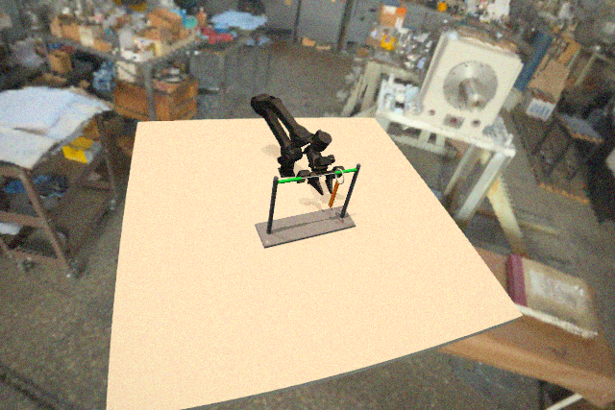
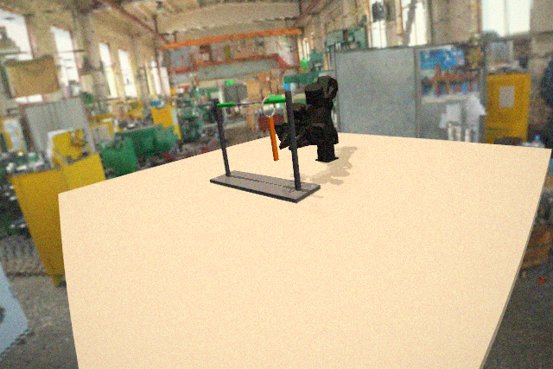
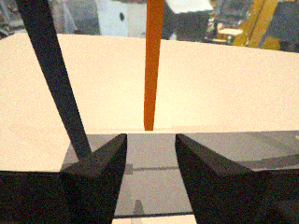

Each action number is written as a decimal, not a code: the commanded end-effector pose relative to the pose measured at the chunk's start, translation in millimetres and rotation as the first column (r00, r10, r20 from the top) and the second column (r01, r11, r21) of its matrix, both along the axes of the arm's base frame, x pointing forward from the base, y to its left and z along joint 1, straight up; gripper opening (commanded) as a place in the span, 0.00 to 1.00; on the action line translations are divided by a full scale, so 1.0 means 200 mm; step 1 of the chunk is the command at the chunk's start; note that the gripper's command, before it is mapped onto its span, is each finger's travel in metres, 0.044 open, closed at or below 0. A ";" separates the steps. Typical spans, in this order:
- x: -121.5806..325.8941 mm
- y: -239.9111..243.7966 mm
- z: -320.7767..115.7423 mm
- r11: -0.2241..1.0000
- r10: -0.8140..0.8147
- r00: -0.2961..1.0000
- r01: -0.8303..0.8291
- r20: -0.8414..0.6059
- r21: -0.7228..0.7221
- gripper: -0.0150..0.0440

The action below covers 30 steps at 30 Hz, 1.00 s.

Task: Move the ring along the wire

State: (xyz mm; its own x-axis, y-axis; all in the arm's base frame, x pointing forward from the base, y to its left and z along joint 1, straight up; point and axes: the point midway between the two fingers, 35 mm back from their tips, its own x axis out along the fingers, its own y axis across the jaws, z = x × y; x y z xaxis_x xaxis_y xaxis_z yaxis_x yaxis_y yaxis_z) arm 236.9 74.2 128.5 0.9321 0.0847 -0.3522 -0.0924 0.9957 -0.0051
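Note:
The ring (image 1: 343, 178) (image 2: 269, 117) hangs around the green part (image 1: 352, 170) (image 2: 278, 98) of the wire beside the near post (image 1: 350, 194) (image 2: 293, 146) (image 3: 58, 84), at the right in the top view. Its orange handle (image 1: 333, 194) (image 2: 273, 137) (image 3: 151, 65) points down, free of the fingers. My gripper (image 1: 326, 193) (image 2: 286, 148) (image 3: 151, 139) is open and empty, on the arm's side of the handle with a gap between. In the wrist view the handle's lower end shows beyond the fingertips. The other green part (image 1: 288, 180) (image 2: 227, 104) bears nothing.
The far post (image 1: 272, 206) (image 2: 223, 146) stands at the base's other end. The grey base plate (image 1: 298, 232) (image 2: 258, 182) (image 3: 159, 191) lies below the wire. The thin grey wire runs between the green parts, and parts of the arm appear behind it in the top view.

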 end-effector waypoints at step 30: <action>-0.20 -0.04 0.07 1.000 0.001 1.000 -0.001 0.001 -0.001 1.00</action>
